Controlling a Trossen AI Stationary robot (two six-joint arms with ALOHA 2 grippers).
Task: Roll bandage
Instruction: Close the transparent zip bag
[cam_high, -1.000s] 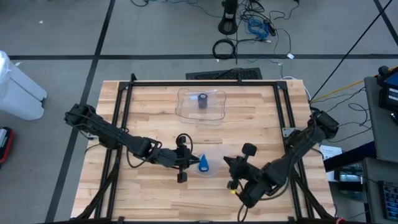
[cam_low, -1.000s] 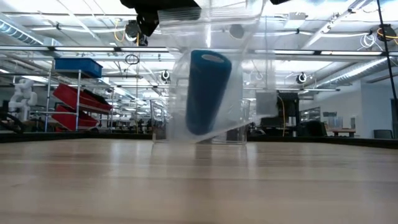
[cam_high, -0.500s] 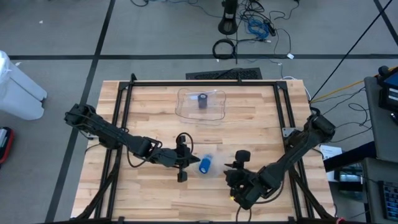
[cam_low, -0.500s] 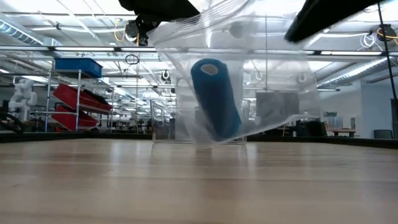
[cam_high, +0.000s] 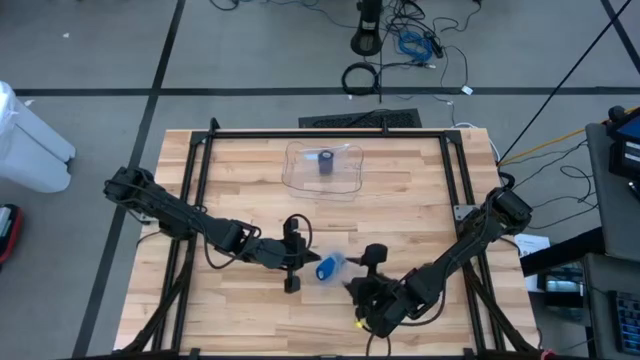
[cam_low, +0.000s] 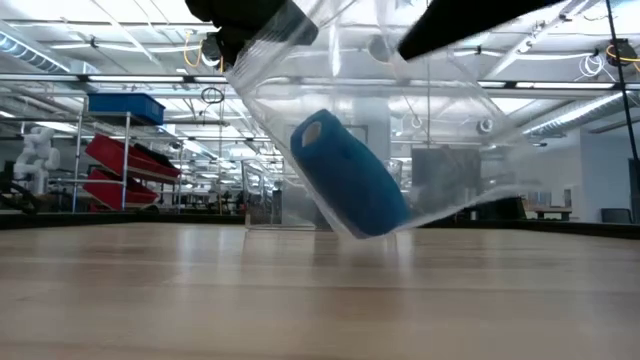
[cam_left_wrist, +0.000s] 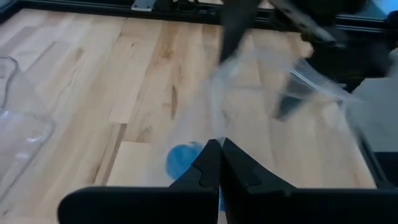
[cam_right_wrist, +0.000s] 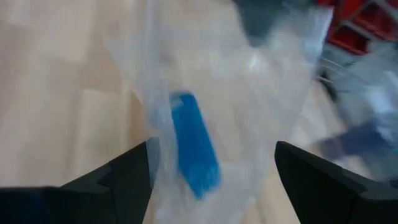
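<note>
1. Blue bandage roll (cam_low: 350, 187) is seen tilted inside a clear plastic bag (cam_low: 440, 150), held above the table (cam_high: 400, 215).
2. Judged light, soft, compressible; bag film slippery. Best gripped across the roll's sides.
3. Left gripper (cam_left_wrist: 218, 163) is pinched closed on the bag edge.
4. Right gripper (cam_right_wrist: 211, 163) is spread wide, bag between the fingers.

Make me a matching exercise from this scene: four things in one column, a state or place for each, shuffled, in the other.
1. blue bandage roll
2. dark roll
3. left claw
4. right claw

a. spread wide open
b. pinched shut on the clear bag
c. tilted inside the lifted bag
d. standing in the clear tray at the table's far side

Pairs: 1-c, 2-d, 3-b, 4-a
</note>
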